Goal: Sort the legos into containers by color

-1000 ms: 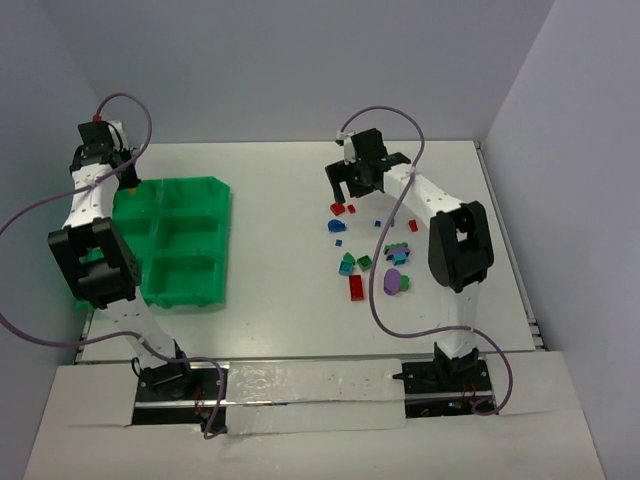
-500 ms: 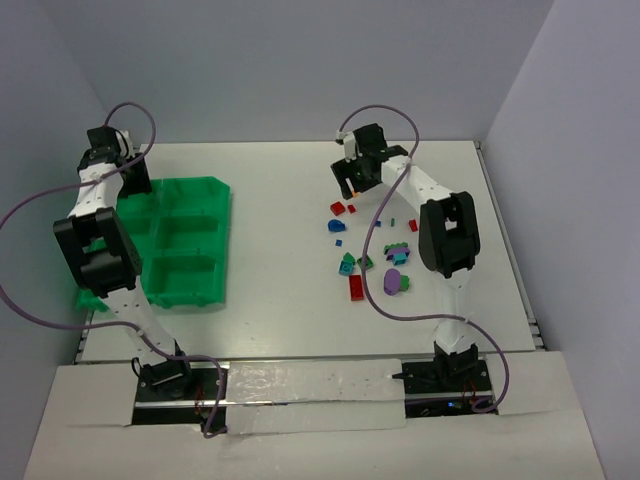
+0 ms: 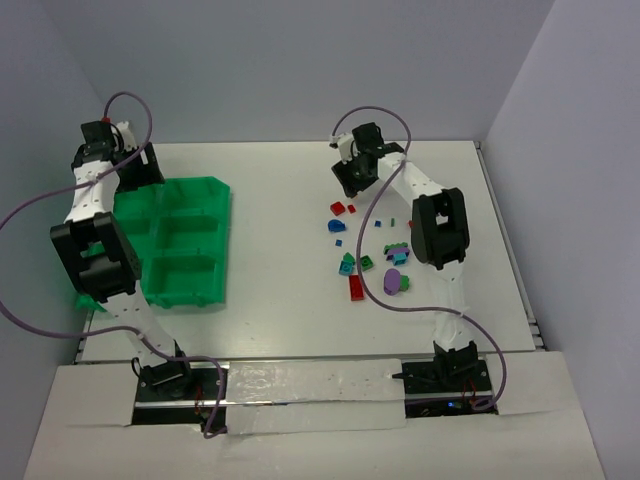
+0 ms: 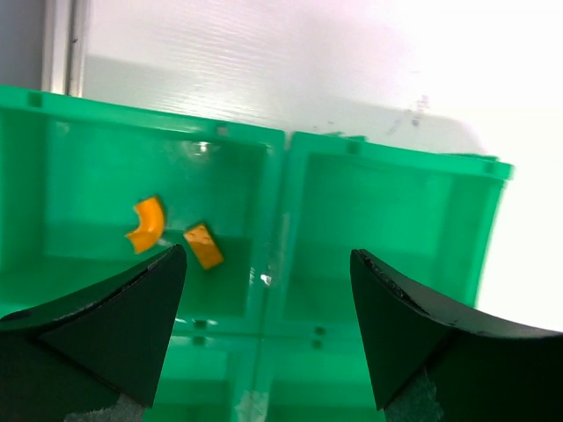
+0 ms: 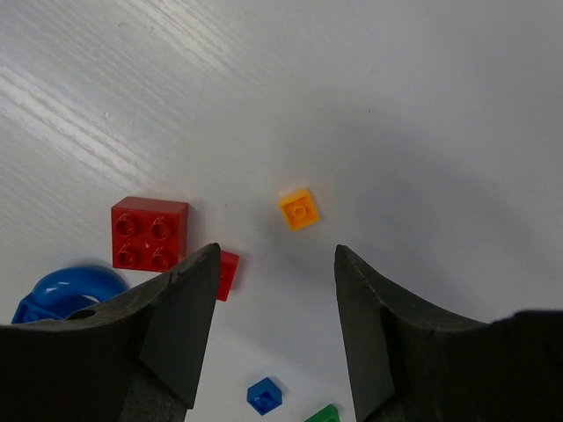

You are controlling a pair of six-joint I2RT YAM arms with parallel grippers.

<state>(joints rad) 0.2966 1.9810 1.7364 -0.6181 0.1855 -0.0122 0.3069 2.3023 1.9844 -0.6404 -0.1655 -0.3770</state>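
Seen from above, a white bench (image 3: pixel 280 190) has two white-and-black arms mounted at the bottom edge of the frame. One bright green tray (image 3: pixel 195 238) lies in the left half. Its compartments run in two columns, and the left arm (image 3: pixel 95 260) partly hides the left column. That arm extends to the tray's upper left corner. The right arm (image 3: pixel 440 230) extends to the upper middle of the frame.

About a dozen legos (image 3: pixel 347 262) lie scattered right of centre, well apart from the tray. Four of them are red, and one larger piece is purple (image 3: pixel 397 281).

In the left wrist view, the left jaws stand apart, with one dark finger (image 4: pixel 114 325) in each lower corner and the tray below them. Two compartments fill the upper frame. The left compartment (image 4: pixel 88 167) holds two orange pieces. One is a curved piece (image 4: pixel 146 225) and one is a flat piece (image 4: pixel 204 246), just beside each other.

In the right wrist view, the right jaws stand apart above the bench, gripping nothing. One orange single-stud plate (image 5: pixel 300 209) lies mid-frame, in line with the gap between them.

- **Left of the plate:** one red four-stud brick (image 5: pixel 149 233).
- **Just below and right of the brick:** one smaller red piece (image 5: pixel 227 271), partly hidden by a finger.
- **Lower left edge:** one curved blue piece (image 5: pixel 62 294).
- **Bottom centre:** one tiny blue piece (image 5: pixel 264 395).
- **Bottom edge:** one green corner (image 5: pixel 324 413).
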